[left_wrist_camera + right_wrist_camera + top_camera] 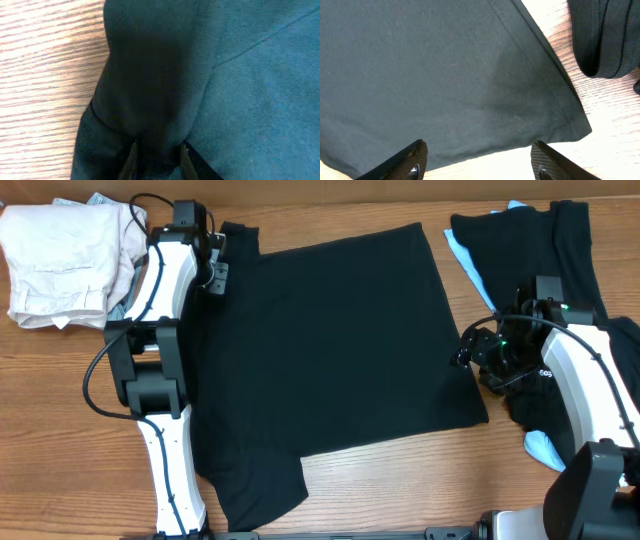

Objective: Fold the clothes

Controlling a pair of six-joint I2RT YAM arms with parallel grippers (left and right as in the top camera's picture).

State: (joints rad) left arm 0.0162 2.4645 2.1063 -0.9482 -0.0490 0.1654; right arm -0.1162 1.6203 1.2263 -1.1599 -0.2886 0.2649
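A black T-shirt lies spread flat across the middle of the table. My left gripper is at the shirt's far left corner, by the sleeve. In the left wrist view its fingers are closing on a bunched fold of the black fabric. My right gripper is at the shirt's right edge, raised over the table. In the right wrist view its jaws are wide open and empty, with the shirt's hem and corner just ahead of them.
A pile of white clothes lies at the far left. A heap of black and light blue clothes lies at the far right, under and beside the right arm. The bare wooden table shows in front.
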